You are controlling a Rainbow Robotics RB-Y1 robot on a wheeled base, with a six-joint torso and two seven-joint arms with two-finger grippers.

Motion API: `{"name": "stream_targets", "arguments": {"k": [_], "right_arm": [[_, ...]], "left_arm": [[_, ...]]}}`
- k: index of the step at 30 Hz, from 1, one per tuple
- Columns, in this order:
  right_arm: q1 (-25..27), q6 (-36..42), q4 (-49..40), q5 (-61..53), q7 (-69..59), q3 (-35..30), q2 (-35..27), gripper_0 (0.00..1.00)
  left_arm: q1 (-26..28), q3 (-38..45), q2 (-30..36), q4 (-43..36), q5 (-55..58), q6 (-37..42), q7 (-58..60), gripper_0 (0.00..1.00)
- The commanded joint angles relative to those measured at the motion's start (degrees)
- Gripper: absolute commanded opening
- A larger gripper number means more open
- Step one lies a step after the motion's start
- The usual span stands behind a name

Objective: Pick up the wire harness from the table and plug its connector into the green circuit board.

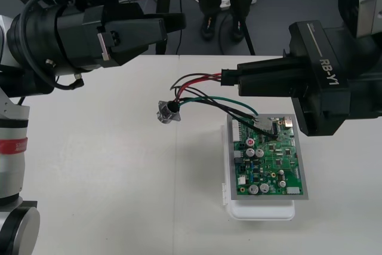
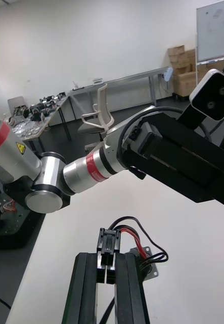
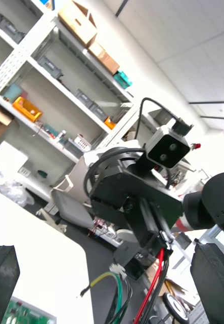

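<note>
My right gripper [image 1: 228,78] is shut on the harness's small black plug [image 2: 107,244], held above the table just beyond the board. Red and black wires [image 1: 194,80] loop from the plug down to the round metal socket [image 1: 166,111], which sits left of the board. Green and black wires [image 1: 230,103] trail onto the far edge of the green circuit board [image 1: 268,159], which rests on its white base [image 1: 262,212]. My left gripper [image 1: 175,24] hovers open over the table's far edge, its fingers [image 3: 3,276] wide apart, pointing toward the right gripper [image 3: 142,212].
The table's far edge [image 1: 197,56] runs just behind both grippers, with dark floor and cables past it. Bare table lies left of the board and in front of it. The left arm's ringed link [image 2: 94,167] is at the far left, well away from the plug.
</note>
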Motion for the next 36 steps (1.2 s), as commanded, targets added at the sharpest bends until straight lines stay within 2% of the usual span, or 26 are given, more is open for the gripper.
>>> {"name": "stream_targets", "arguments": {"k": [1, 20, 36], "right_arm": [[0.7, -2.2, 0.2, -1.3, 6.1, -3.6, 1.7, 0.00], [2.7, -2.2, 0.2, -1.2, 10.3, -3.6, 5.3, 0.00], [2.7, -2.2, -0.1, -0.2, 11.9, -3.5, 6.9, 0.00]], "left_arm": [[-2.4, 1.0, -1.5, -2.3, 1.3, -2.2, -8.0, 1.00], [6.5, -4.3, -1.5, -19.7, -5.0, 3.7, -15.8, 1.00], [8.0, -10.2, -1.5, -23.3, -8.4, 10.0, -23.5, 1.00]]}}
